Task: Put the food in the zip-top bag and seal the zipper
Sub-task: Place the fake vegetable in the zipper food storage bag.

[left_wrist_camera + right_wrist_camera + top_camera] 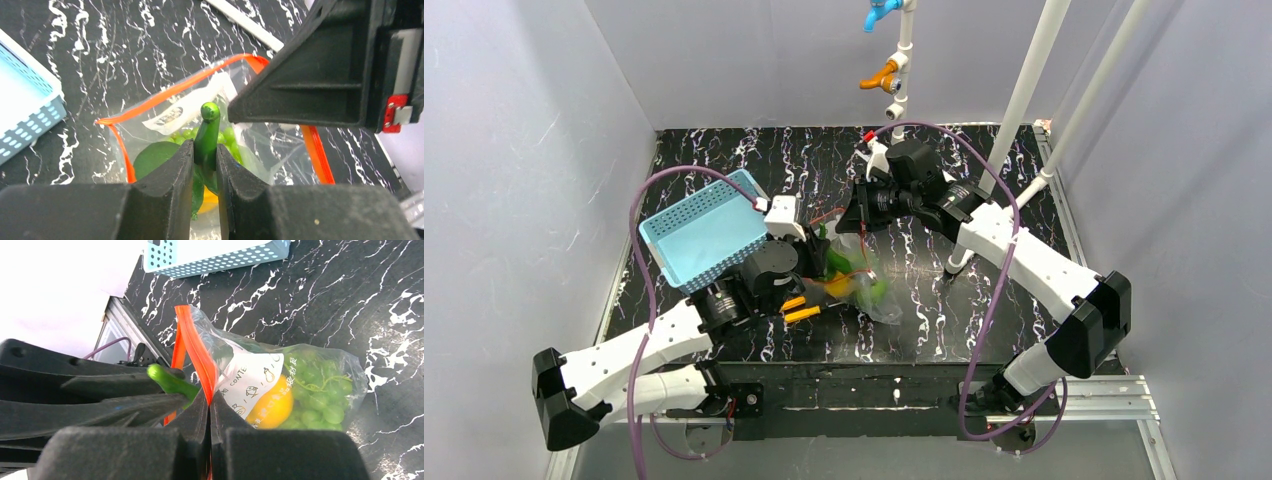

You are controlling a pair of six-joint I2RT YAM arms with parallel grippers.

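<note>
Here, left hand (205, 151): narrowly open, fingers clamped on a slim green pepper-like piece (208, 131), held upright right over the mouth of the zip-top bag (150, 127). Right hand (210, 409): fully closed, pinching the red-orange zipper (196, 352) at one edge of the mouth and lifting that edge off the bench (320, 295). The mouth stands open between the two hands. Bag body lies on the black marbled bench, just beside the light blue perforated basket (704, 235). Inside the bag: a yellow lemon-like fruit (272, 406), green grapes (320, 400) and a dark green oval (155, 156). A white label (250, 377) on the bag reads "CONTE", cut off by a fold, with small line drawings of food. Other characters along its edge are too small to read.
</note>
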